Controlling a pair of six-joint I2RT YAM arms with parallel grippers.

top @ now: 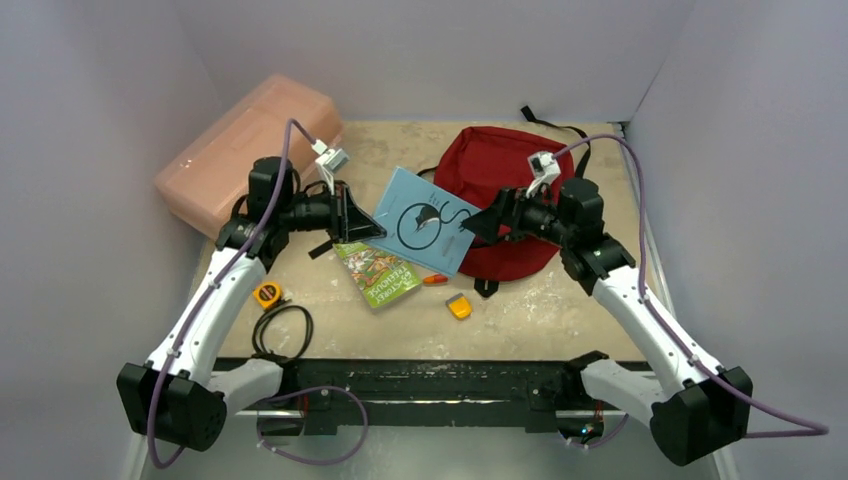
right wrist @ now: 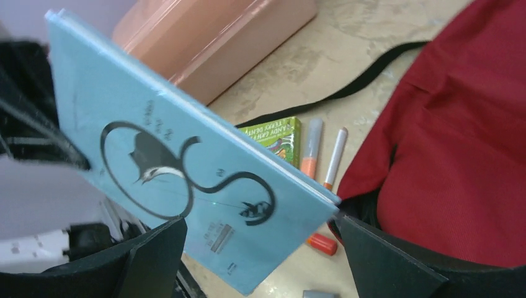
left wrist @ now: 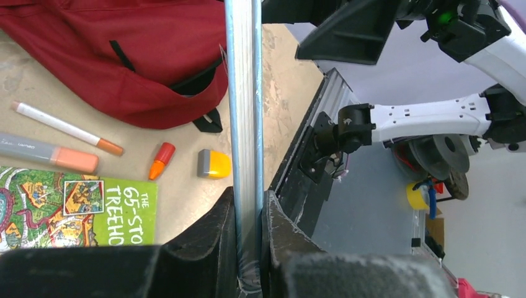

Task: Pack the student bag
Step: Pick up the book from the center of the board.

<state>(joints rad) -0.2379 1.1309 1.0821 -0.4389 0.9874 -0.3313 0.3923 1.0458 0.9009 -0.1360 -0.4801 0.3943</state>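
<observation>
Dark red, soft and slumped: the student bag (top: 500, 175), flat on the tabletop (top: 560, 320), under and beyond the right gripper (top: 478, 226) and well apart from the left gripper (top: 372, 226). Black straps at its far and near edges. A black-edged slit gaping slightly on the side toward the left fingers (left wrist: 211, 236).

From above, right side of the bag hidden behind the right arm. Cut off at the frame edge in both wrist views. No telling open from zipped at the main compartment. Small print on the light blue book (top: 425, 222) too fine to read.

Left fingers narrow, clamped on that book's edge, holding it tilted and clear of the table between the two grippers. Right fingers (right wrist: 155, 254) spread wide, one to each side of the book's opposite corner. Contact there impossible to judge.

On the table below the held book:
- a green paperback (top: 378, 272)
- a white marker (left wrist: 62, 127)
- a grey-and-orange marker (left wrist: 49, 155)
- an orange cap (left wrist: 161, 159)
- a small orange-and-grey block (left wrist: 214, 163)

Behind the left fingers, a pink translucent box (top: 240, 150).
</observation>
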